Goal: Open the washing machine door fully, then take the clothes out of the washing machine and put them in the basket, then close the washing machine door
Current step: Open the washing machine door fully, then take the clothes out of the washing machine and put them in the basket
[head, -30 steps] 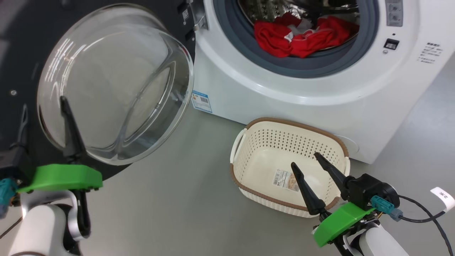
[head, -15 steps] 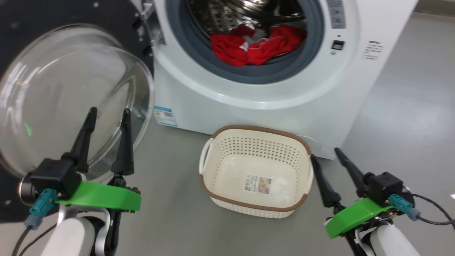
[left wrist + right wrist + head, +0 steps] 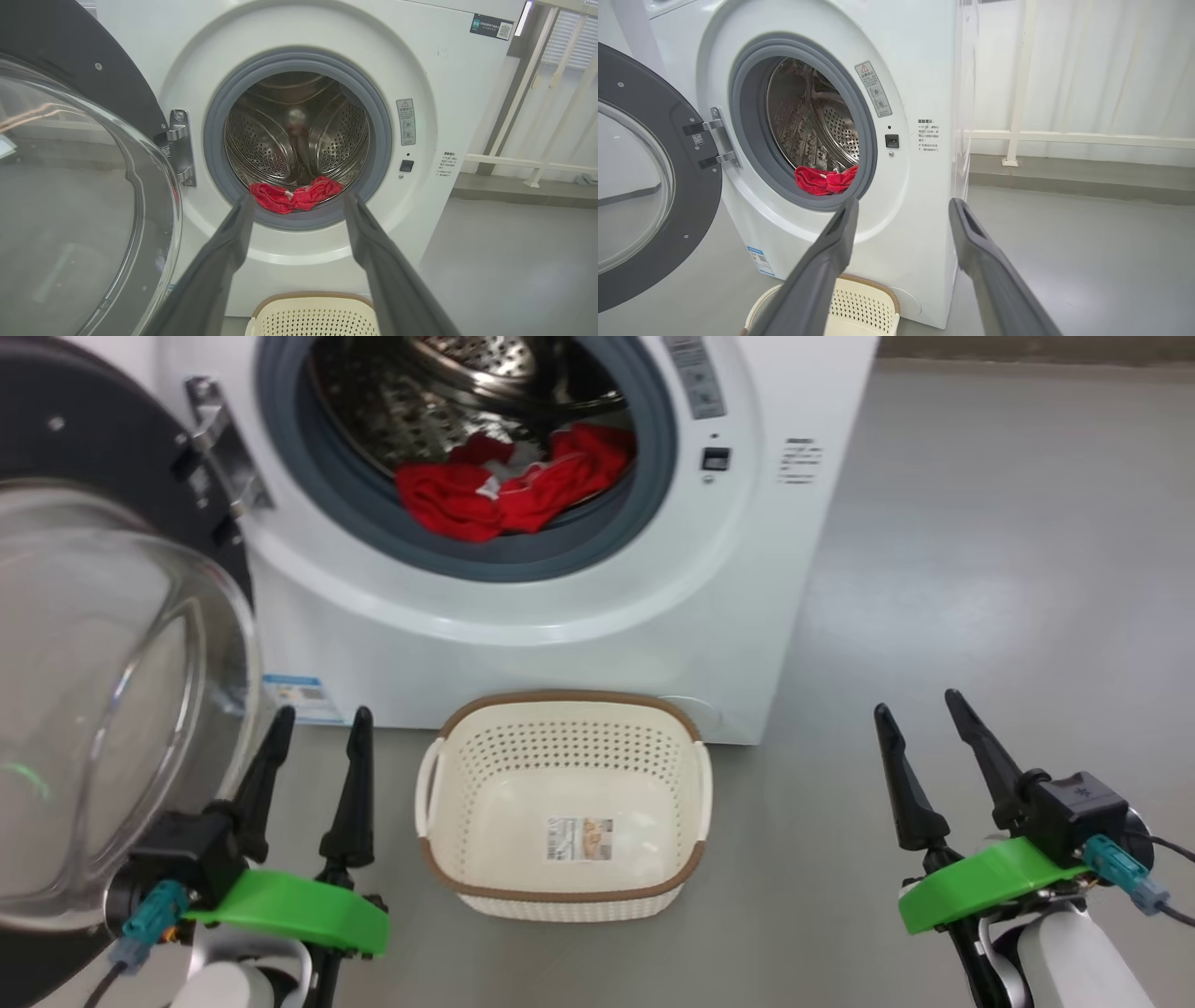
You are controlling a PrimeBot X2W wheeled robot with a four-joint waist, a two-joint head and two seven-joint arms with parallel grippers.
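Washing machine door point(image 3: 103, 691) swung open. Clothes point(image 3: 504, 490) at drum lip, possibly two pieces. Basket point(image 3: 560, 747) on floor just before washing machine point(image 3: 597, 653). Left gripper point(image 3: 322, 714) and right gripper point(image 3: 917, 700) spread wide, holding nothing.

- We identified the place as a plain indoor laundry corner, which looked more like a test room than a furnished home.
- We noted one white front-loading washing machine point(image 3: 560, 625) standing directly on a smooth grey floor point(image 3: 980, 569), with small printed labels on its front.
- We noted a small cream basket point(image 3: 569, 695) set on that floor just in front of the machine.
- We observed a white railing point(image 3: 1064, 138) and a pale curtain point(image 3: 1087, 60) beside the machine.
- We saw slatted blinds point(image 3: 567, 42) behind the railing.
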